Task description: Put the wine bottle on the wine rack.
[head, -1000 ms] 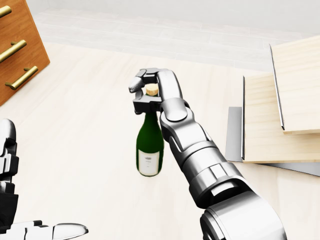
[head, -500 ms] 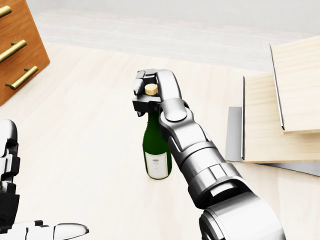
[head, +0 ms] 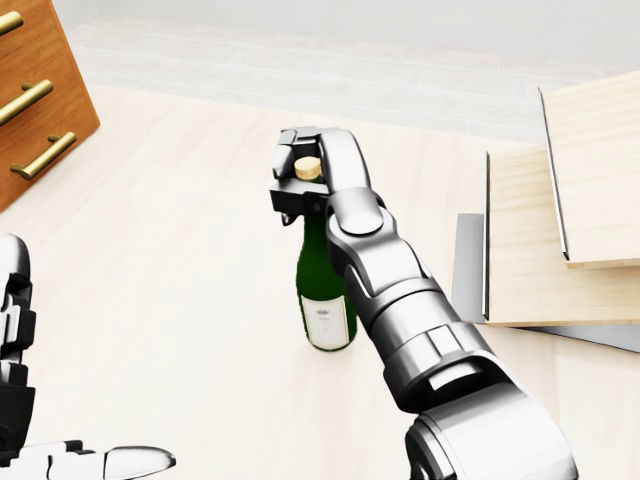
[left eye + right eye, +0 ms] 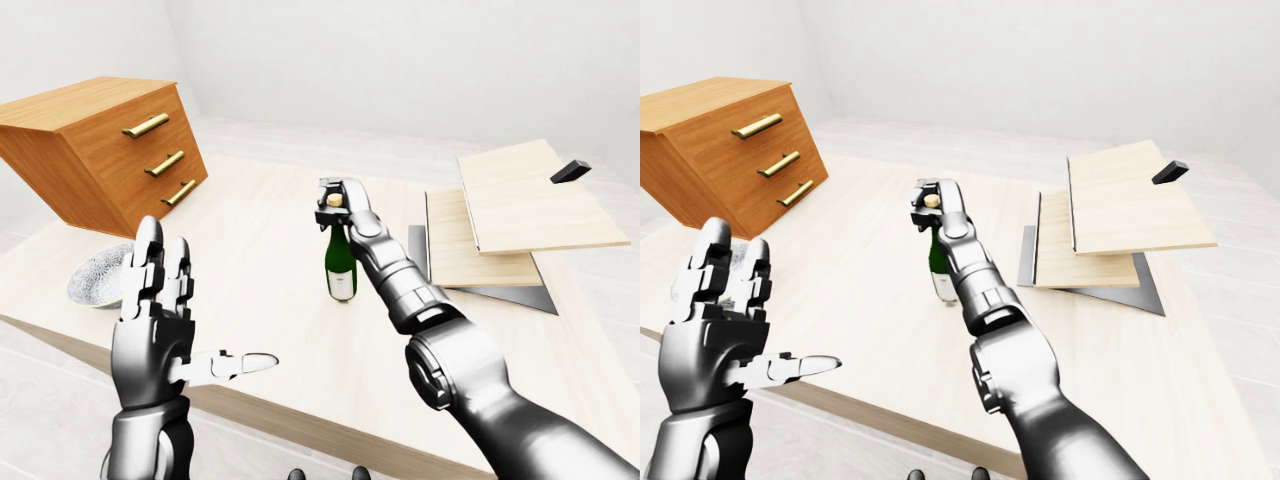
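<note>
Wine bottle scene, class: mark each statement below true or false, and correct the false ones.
1. The right hand grips the bottle at its neck. True.
2. The bottle lies on its side. False: it stands upright.
3. The left hand holds a bowl. False: it is open and empty; the bowl sits on the table.
4. The dresser has three gold handles. True.
5. The bottle has a cork. True.

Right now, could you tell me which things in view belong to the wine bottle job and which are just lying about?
Part of the job:
- wine bottle, gripped at its neck by the right hand

Just lying about:
- wooden drawer chest
- patterned bowl
- stacked wooden boards
- small black block
- left hand, open and idle
</note>
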`<state>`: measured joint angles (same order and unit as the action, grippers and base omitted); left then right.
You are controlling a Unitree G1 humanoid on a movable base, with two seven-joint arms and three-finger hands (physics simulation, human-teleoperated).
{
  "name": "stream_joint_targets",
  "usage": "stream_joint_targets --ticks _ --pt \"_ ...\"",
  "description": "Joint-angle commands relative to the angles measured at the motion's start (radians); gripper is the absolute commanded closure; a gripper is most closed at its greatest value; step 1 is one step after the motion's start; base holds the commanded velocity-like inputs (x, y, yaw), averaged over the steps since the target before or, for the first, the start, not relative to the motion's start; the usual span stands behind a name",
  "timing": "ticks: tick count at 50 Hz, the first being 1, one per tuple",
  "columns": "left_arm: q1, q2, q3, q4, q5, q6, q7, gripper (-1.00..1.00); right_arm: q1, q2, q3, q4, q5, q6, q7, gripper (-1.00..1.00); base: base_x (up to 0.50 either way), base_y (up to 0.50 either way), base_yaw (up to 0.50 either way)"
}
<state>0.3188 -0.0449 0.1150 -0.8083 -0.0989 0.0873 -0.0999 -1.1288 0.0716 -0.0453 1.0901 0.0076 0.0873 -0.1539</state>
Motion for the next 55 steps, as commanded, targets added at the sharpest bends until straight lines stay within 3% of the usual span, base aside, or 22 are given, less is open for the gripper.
stream_joint_targets --ticks 1,14,55 --pt "0.011 -0.003 0.003 -0.009 -0.005 0.000 -0.004 -1.00 -0.012 -0.022 0.002 -0.070 0.022 0.000 0.004 1.00 0.00 0.00 0.00" --pt "0.016 -0.005 0.009 -0.009 -0.007 0.000 -0.008 -1.00 -0.039 -0.062 -0.022 -0.125 0.071 0.000 0.011 1.00 0.00 0.00 0.00" --pt "-0.001 -0.001 0.007 -0.009 -0.008 0.000 -0.001 -1.00 -0.089 -0.302 -0.119 -0.362 0.365 0.000 -0.029 1.00 0.00 0.00 0.00"
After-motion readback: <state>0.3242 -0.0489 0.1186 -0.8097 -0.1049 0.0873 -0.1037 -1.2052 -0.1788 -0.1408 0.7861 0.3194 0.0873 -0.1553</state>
